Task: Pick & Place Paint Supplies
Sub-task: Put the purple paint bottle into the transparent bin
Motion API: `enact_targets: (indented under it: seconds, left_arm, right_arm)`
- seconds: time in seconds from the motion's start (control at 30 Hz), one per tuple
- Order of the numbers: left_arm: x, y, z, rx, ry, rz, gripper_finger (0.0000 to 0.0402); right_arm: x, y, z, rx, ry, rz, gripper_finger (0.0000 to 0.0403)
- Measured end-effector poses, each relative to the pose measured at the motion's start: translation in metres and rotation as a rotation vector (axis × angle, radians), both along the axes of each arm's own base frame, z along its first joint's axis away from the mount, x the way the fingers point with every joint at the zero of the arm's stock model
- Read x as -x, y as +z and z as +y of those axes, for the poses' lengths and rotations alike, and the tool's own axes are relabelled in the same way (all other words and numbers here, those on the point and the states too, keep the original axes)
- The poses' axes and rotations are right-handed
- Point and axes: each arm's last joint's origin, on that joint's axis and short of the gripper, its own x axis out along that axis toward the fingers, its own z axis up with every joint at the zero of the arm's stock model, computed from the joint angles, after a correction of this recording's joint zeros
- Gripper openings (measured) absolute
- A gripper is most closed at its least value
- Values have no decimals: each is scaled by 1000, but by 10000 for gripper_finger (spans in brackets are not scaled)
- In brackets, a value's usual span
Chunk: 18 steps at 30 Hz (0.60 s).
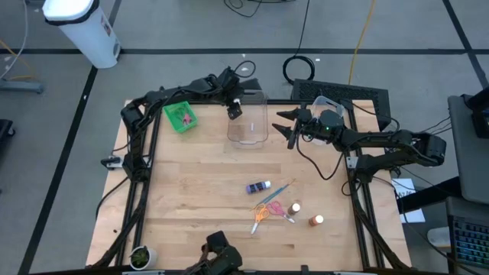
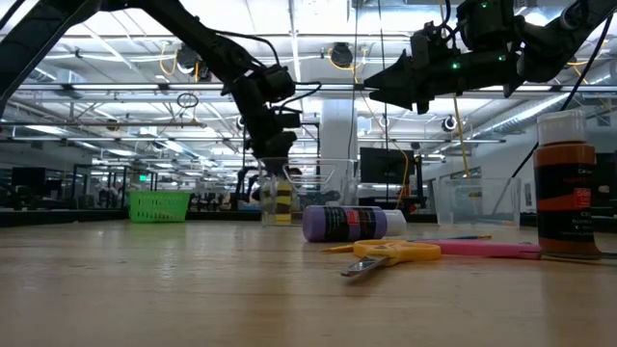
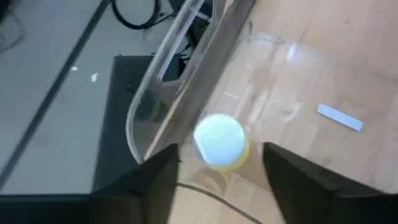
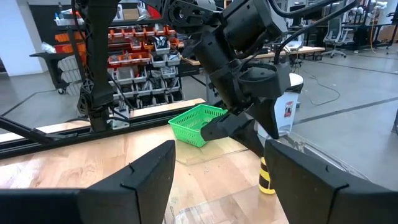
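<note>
Left gripper (image 1: pixel 233 111), fingers spread, hangs above small white-capped yellow paint bottle (image 3: pixel 221 142) standing inside clear plastic tub (image 1: pixel 247 126); right gripper (image 1: pixel 289 131) waits released beside.

hidden: green bin (image 1: pixel 180 117) contents, perhaps pink

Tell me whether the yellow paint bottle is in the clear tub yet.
In. The yellow paint bottle stands upright inside the clear tub, between the open left gripper's fingers.

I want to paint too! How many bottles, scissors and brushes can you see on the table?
Paint bottles: 4 (yellow bottle, purple bottle, orange bottle, fourth bottle)
Scissors: 2 (orange scissors, pink scissors)
Paintbrush: 1
Total: 7
</note>
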Motion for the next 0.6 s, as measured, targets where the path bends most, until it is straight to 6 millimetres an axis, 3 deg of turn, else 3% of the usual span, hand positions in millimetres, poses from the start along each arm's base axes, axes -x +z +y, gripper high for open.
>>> enact_targets:
  seconds: [0.17, 0.3, 0.47, 0.6]
  left_arm:
    - [-4, 12, -6, -64, 14, 28, 326]
    - [-7, 41, -19, -119, -20, 5, 357]
    - [-3, 81, -54, -110, -104, -79, 367]
    - [-1, 99, -98, 70, -229, -132, 356]
  right_arm:
    - [0, 0, 0, 0, 0, 0, 238]
    - [0, 0, 0, -1, 0, 1, 238]
    - [0, 0, 0, 0, 5, 1, 238]
    - [-1, -1, 2, -3, 16, 7, 238]
